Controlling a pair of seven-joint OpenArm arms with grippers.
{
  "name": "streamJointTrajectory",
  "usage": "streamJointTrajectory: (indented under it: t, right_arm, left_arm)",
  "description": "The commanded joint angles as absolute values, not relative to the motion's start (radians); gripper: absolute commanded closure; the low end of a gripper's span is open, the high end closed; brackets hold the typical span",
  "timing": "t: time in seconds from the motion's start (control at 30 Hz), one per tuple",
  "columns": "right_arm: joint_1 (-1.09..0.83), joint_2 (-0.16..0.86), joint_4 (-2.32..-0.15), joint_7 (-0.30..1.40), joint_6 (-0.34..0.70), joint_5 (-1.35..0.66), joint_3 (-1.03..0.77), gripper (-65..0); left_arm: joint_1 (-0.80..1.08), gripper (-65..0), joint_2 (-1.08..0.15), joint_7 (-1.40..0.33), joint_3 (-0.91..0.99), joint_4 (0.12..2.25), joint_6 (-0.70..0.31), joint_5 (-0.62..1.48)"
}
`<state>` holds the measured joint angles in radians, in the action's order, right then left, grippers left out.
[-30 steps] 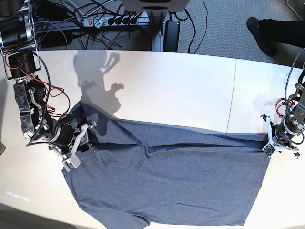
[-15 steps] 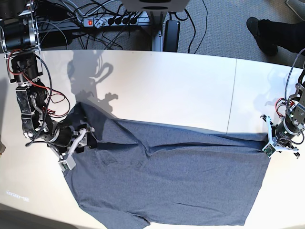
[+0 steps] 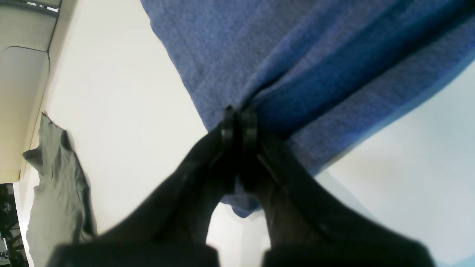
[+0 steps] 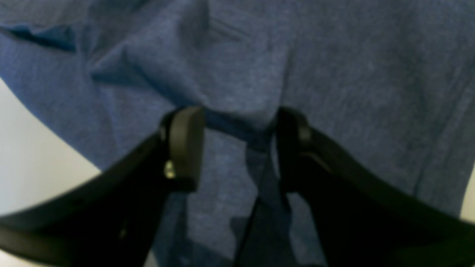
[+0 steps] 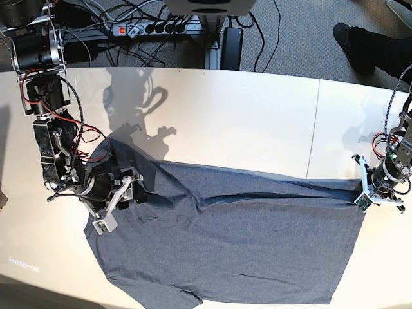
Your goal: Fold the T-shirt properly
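Over the last second my right arm has shifted along the shoulder end of the T-shirt (image 5: 232,238), and its jaws have spread wider than they stood a moment back; in the right wrist view the right gripper (image 4: 237,148) now stands apart over a ridge of cloth, the fabric bunched between the pads but not pinched; I read that as a let-go or a re-grip, not a hold. The left gripper (image 5: 365,193) has not budged; in its wrist view it is clamped tight on a gathered edge of the shirt, the jaws pressed together with cloth running out beyond them.

The shirt lies spread across the white table (image 5: 244,122), its near edge running off the bottom of the base view, a long crease running from the left gripper's corner toward the right one; a separate grey cloth (image 3: 55,193) lies well apart on the table in the left wrist view.

My judgement: the folding proper has barely begun; I need a fresh bite on the right side before any lift, or the tension from the left will simply drag the cloth askew.
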<state>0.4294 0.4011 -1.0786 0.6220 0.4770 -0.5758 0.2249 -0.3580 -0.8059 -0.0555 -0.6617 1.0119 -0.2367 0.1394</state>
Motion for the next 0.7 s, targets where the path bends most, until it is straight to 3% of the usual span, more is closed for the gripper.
streamJointTrajectory:
  t: [0.0, 0.03, 0.17, 0.43, 0.67]
  right_arm:
    - [0.456, 0.412, -1.09, 0.606, 0.562, -0.588, 0.218, -30.2]
    - [0.456, 0.412, -1.09, 0.606, 0.562, -0.588, 0.218, -26.4]
    - [0.456, 0.412, -1.09, 0.603, 0.562, -0.587, 0.218, 0.0]
    - [0.474, 0.413, -1.09, 0.591, 0.562, -0.564, 0.218, 0.0]
    - [0.6, 0.413, -1.09, 0.61, 0.565, -0.564, 0.218, 0.0]
  left_arm:
    - [-0.382, 0.0, -0.829, -0.049, -0.651, 1.019, -0.24, 0.142]
    - [-0.382, 0.0, -0.829, -0.049, -0.651, 1.019, -0.24, 0.142]
    - [-0.382, 0.0, -0.829, -0.049, -0.651, 1.019, -0.24, 0.142]
    - [-0.382, 0.0, -0.829, -0.049, -0.651, 1.019, -0.24, 0.142]
    - [-0.382, 0.0, -0.829, -0.053, -0.651, 1.019, -0.24, 0.142]
